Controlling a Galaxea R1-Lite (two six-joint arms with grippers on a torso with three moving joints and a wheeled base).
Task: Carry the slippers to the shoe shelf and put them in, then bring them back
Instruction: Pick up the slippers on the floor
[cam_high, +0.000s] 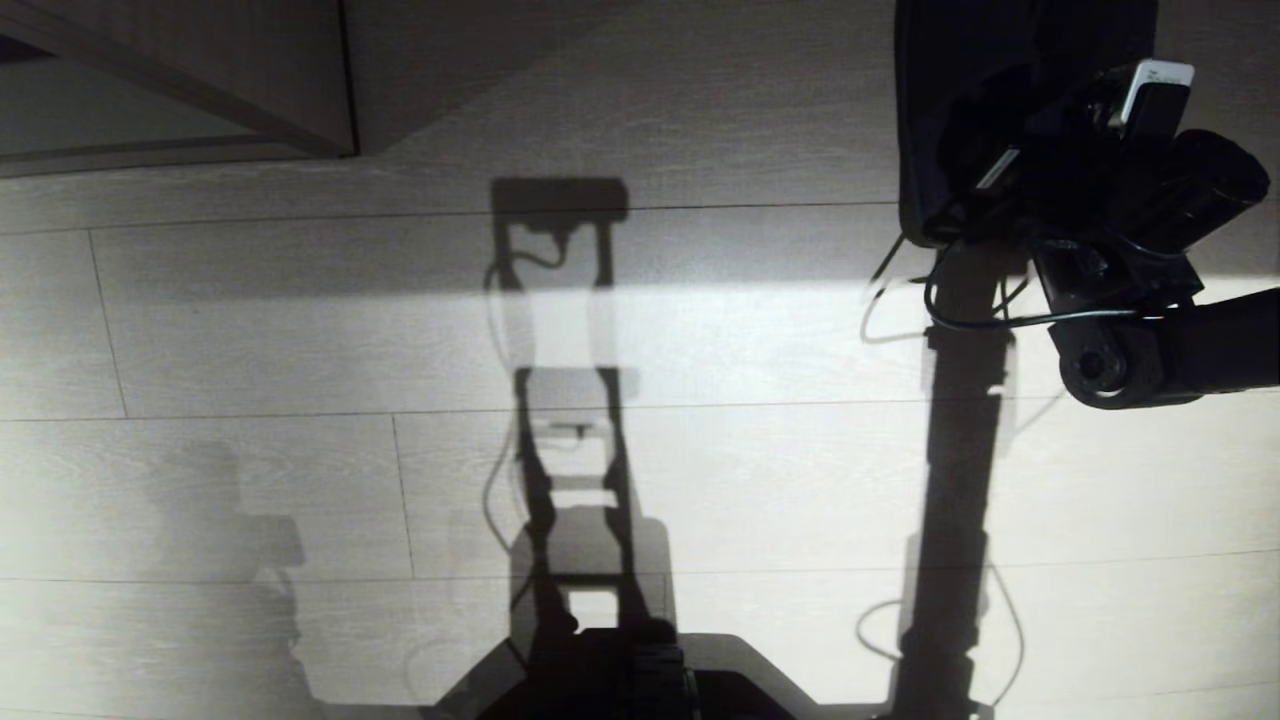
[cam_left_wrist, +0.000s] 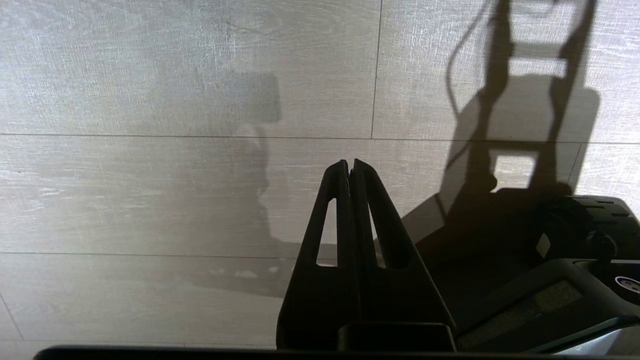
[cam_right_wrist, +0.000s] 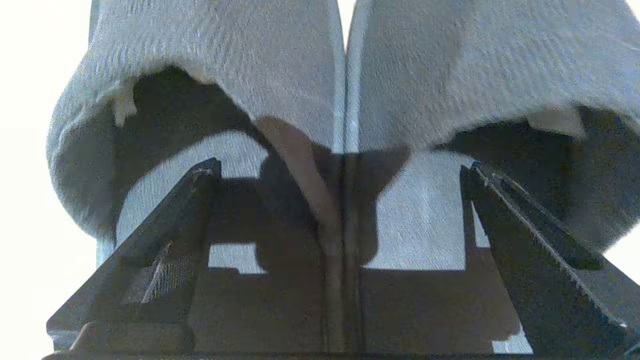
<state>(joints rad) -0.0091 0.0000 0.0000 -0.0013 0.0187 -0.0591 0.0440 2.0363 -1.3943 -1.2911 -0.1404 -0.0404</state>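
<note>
Pair of soft grey-blue ribbed fabric slippers (cam_right_wrist: 345, 75) lies side by side, touching, on the pale wood-grain plank floor (cam_high: 300, 330), at the head view's upper right. Right gripper (cam_right_wrist: 340, 172) directly over the slippers, fingers spread wide apart, one toward each slipper opening; nothing clamped. Left gripper (cam_left_wrist: 350, 167) hangs over the floor, away from the slippers, fingers pressed together, empty.

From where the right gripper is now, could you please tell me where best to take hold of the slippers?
Probably at the two inner walls where the slippers press side by side. The open right gripper faces the heel openings with that seam midway between its fingers, one at each mouth. Going straight in and closing should pinch both together.
</note>
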